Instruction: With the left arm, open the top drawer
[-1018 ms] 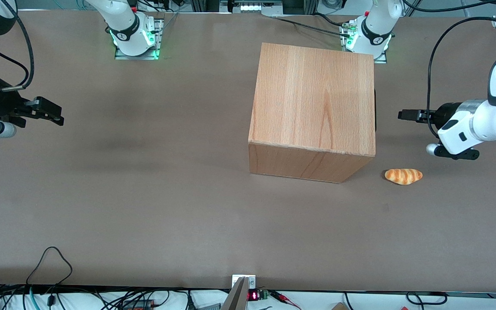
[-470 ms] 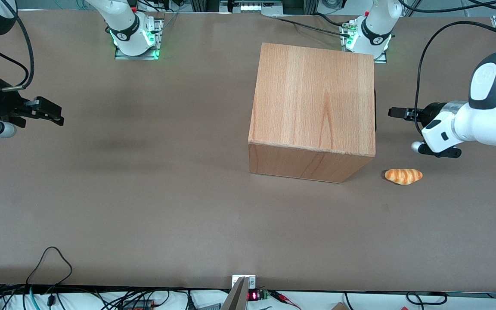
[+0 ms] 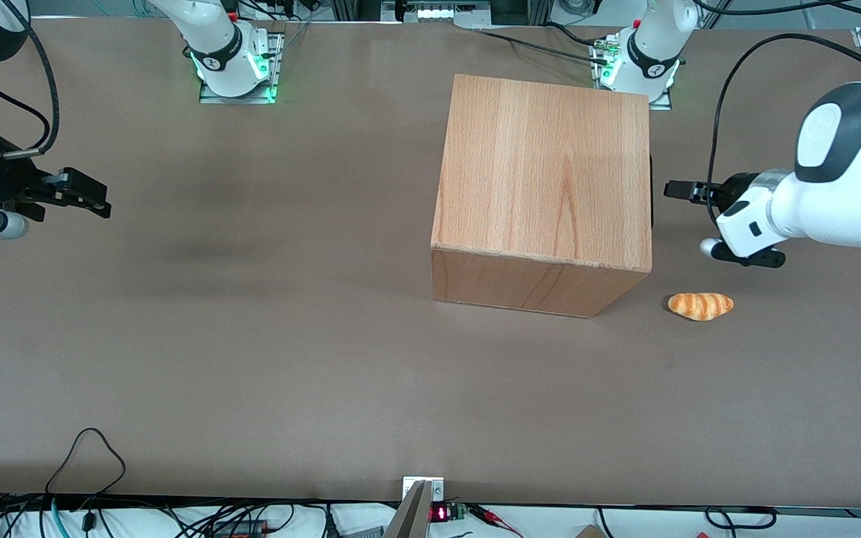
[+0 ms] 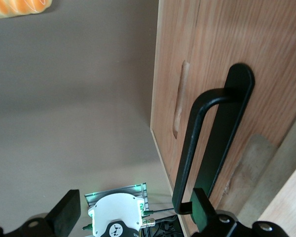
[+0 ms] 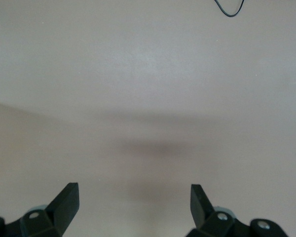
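The approach step was judged under way: the left arm's (image 3: 841, 202) gripper (image 4: 133, 217) was held spread, just before the black bar handle (image 4: 212, 148) on the top drawer (image 4: 266, 74), shut in the cabinet (image 3: 542, 179). Next, the handle needed straddling and clamping. The drawer's contents were hidden.

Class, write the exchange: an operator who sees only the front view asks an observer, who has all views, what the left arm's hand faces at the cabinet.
Operator: In the front view the hand points at the cabinet's side, apart from it. What is there?
Observer: The top drawer's front, bearing a long black bar handle.
Operator: Are the fingers open?
Observer: Open wide, gripping nothing; one finger lines up close by the handle's end.
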You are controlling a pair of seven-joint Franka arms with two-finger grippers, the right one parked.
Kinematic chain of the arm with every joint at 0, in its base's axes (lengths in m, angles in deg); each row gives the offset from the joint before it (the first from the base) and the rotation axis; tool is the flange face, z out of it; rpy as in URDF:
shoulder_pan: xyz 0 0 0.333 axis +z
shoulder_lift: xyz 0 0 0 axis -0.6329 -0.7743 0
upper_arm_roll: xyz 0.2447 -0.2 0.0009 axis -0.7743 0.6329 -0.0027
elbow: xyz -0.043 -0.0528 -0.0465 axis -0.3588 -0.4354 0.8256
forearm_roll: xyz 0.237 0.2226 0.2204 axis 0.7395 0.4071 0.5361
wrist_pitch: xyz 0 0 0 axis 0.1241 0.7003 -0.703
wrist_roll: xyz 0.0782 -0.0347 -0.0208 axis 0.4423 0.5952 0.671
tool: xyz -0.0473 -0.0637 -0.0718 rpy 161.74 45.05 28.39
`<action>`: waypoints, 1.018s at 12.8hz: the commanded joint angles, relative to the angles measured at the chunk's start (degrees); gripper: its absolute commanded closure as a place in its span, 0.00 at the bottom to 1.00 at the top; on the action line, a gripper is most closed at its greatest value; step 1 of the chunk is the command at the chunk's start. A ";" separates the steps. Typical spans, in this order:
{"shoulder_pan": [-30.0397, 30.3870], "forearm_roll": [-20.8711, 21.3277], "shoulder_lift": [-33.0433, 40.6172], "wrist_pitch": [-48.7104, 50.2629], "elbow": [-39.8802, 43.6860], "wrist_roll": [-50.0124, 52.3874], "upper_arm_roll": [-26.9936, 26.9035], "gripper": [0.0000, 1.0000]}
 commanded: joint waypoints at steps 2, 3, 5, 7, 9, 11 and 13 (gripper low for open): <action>0.02 -0.50 3.04 -1.37 -4.40 -3.26 0.21 0.00; -0.25 -0.59 2.86 -1.46 -4.58 -3.97 0.12 0.00; -0.43 -0.76 2.77 -2.42 -6.06 -4.15 0.21 0.00; -1.13 -0.85 2.43 -2.51 -6.34 -4.76 0.21 0.00; -1.04 -2.43 2.34 -3.74 -8.26 -6.43 0.21 0.00; -1.04 -2.61 2.25 -4.00 -8.71 -6.61 0.21 0.00; -1.13 -2.88 1.90 -4.44 -8.71 -7.13 0.21 0.00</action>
